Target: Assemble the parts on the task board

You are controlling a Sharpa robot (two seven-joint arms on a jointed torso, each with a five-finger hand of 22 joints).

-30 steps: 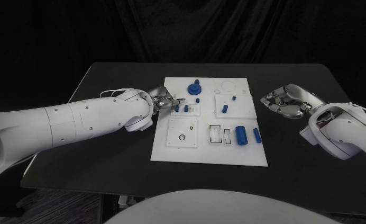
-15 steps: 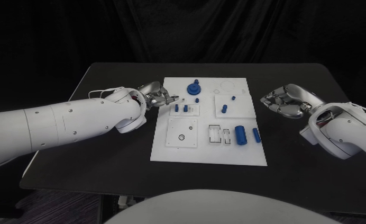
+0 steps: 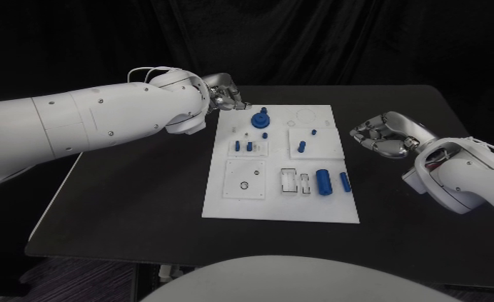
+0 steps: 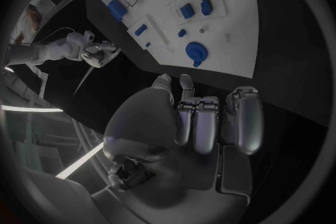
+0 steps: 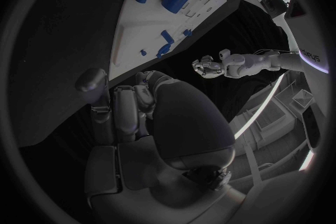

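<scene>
My left robot hand (image 3: pixel 225 93) hangs over the table (image 3: pixel 134 173) just off the far left corner of the task board (image 3: pixel 283 210). In the left wrist view its fingers (image 4: pixel 241 120) are curled in and I see nothing between them, so I read it as clenched and empty. My right robot hand (image 3: pixel 379 135) sits beside the board's right edge, also curled in, with nothing visible in its grasp.

The board lies mid-table. On it are the round blue knob (image 3: pixel 261 118) near the far end, two small blue pegs (image 3: pixel 244 146) in the left block, a blue peg (image 3: pixel 302 147) further right, and the large blue cylinder (image 3: pixel 324 181) with a slimmer blue bar (image 3: pixel 346 183) beside it near the front.

The risk I see: reaching in with the fingers curled could knock the knob or the pegs, since they stand close together. A push against the board's edge might also slide the whole plate.
</scene>
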